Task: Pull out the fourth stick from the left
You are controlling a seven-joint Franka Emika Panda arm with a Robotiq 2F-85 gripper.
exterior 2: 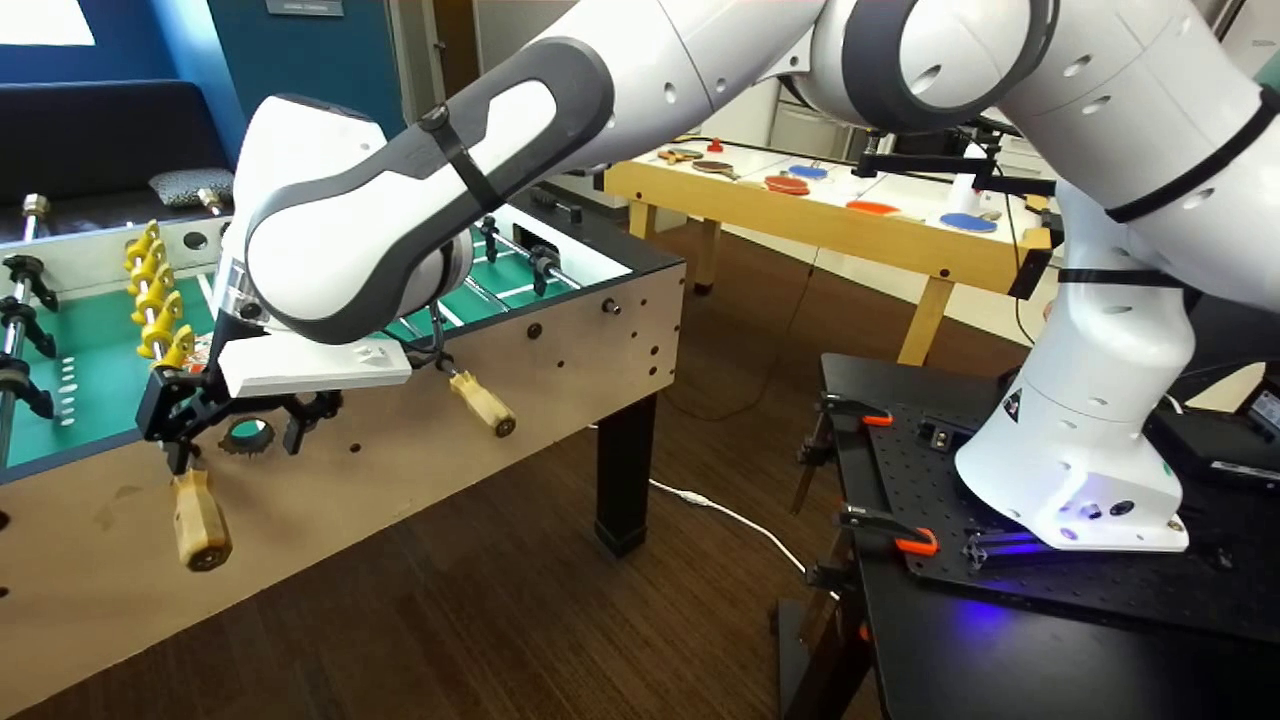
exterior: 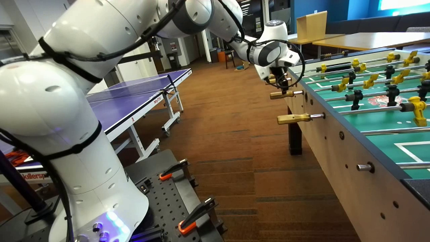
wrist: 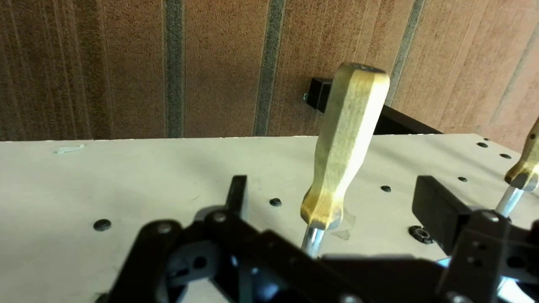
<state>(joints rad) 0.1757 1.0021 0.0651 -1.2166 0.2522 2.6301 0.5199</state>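
The hand [wrist: 334, 185] points down beside the side wall [exterior 2: 340, 485] of a soccer table [exterior 2: 605, 238], its two black fingers [wrist: 238, 195] wide apart. In the wrist view a wooden handle [wrist: 344, 141] shows between them; whether either finger touches it I cannot tell. In an exterior view a round hole [exterior 2: 248, 432] in the wall shows behind the gap. Past one finger, at the edge of the wrist view, is part of a further handle [wrist: 531, 153]. To the side of the hand, and apart from it in both exterior views, the fourth stick [exterior 2: 483, 403] juts from the same wall, a tan wooden grip on a silver rod. Beyond that stick along the wall a bare rod end [exterior 2: 611, 306] pokes out. Across the wall from the hand lie the green field [exterior: 376, 121] and its yellow and black players [exterior: 418, 109]. The white arm [exterior: 107, 23] runs back from the hand to a black stand [exterior 2: 1000, 655] with orange-tipped clamps [exterior 2: 915, 542]. Farther from the hand are a wooden bench [exterior 2: 780, 212] of paddles [exterior 2: 787, 186], a purple ping-pong table [exterior: 122, 104] and, past the soccer table, a dark sofa [exterior: 376, 28].
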